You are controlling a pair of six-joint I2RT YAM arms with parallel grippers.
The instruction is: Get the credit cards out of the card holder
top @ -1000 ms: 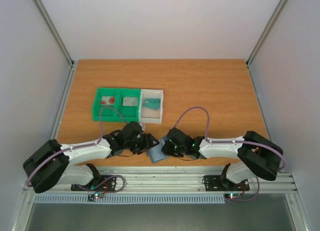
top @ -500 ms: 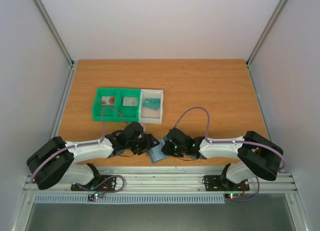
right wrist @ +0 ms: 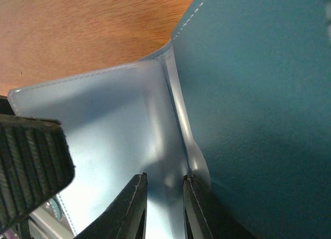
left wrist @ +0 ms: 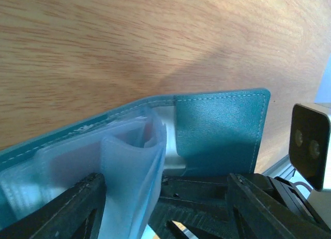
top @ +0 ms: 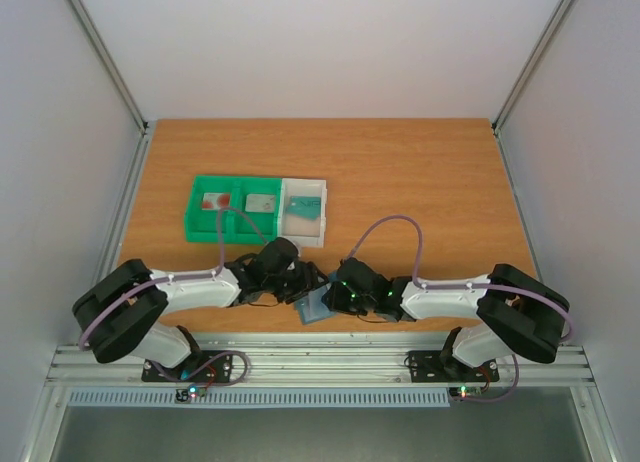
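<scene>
Near the front edge: card holder (top: pixel 314 308) open.
My left pincer (left wrist: pixel 165 179) apart; right pincer (top: pixel 331 286) half behind the holder, I cannot tell; green tray (top: pixel 198 225) beyond.

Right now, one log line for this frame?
left gripper: open, around card holder sleeves | right gripper: at its cover, grip unclear | credit cards: two in green tray

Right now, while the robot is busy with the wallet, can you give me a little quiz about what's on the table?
1. True or false: the wallet lies in the green tray.
2. Which tray holds the teal card? A: the green tray. B: the white tray.
3. How many cards lie in the trays altogether?

Key
1. False, it is outside both trays.
2. B.
3. Three.
</scene>
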